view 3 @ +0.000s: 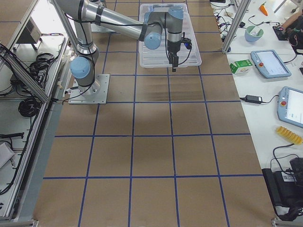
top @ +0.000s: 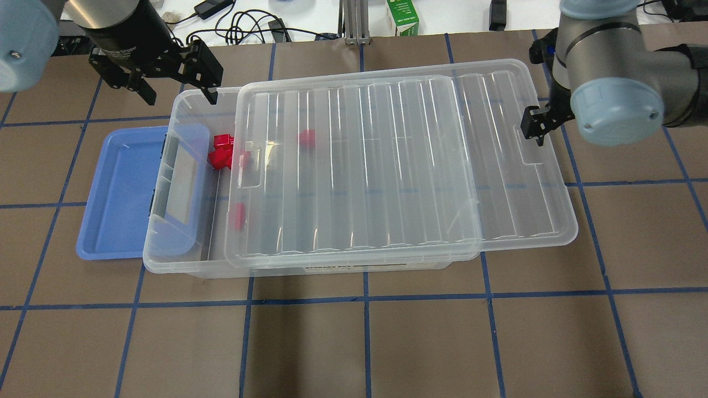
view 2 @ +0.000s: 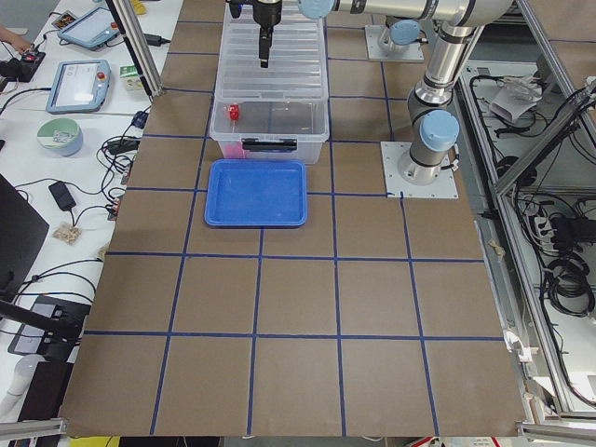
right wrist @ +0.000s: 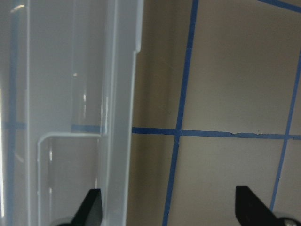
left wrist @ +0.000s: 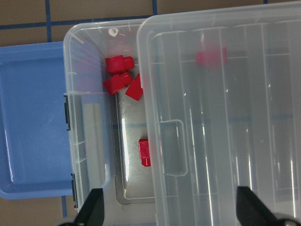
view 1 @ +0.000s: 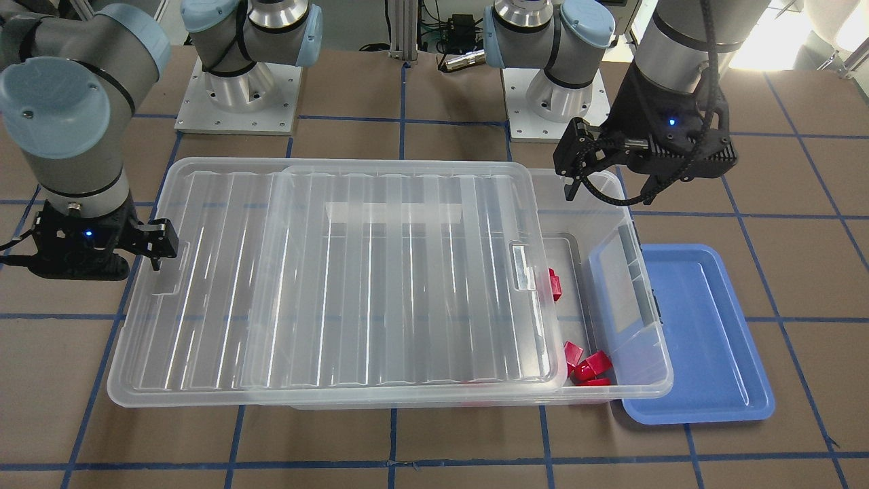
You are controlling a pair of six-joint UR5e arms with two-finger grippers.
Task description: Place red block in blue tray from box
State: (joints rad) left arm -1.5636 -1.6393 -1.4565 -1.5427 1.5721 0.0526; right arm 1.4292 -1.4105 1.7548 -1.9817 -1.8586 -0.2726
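At centre-left of the left wrist view, a lone red block [left wrist: 145,153] lies in the box [left wrist: 89,141], beside the lid [left wrist: 225,117] edge. I judge it light, stiff and glossy-slick; I'd pinch its squarish body. My left hand [left wrist: 171,214] and right hand [right wrist: 169,212] gape, gripping nothing.
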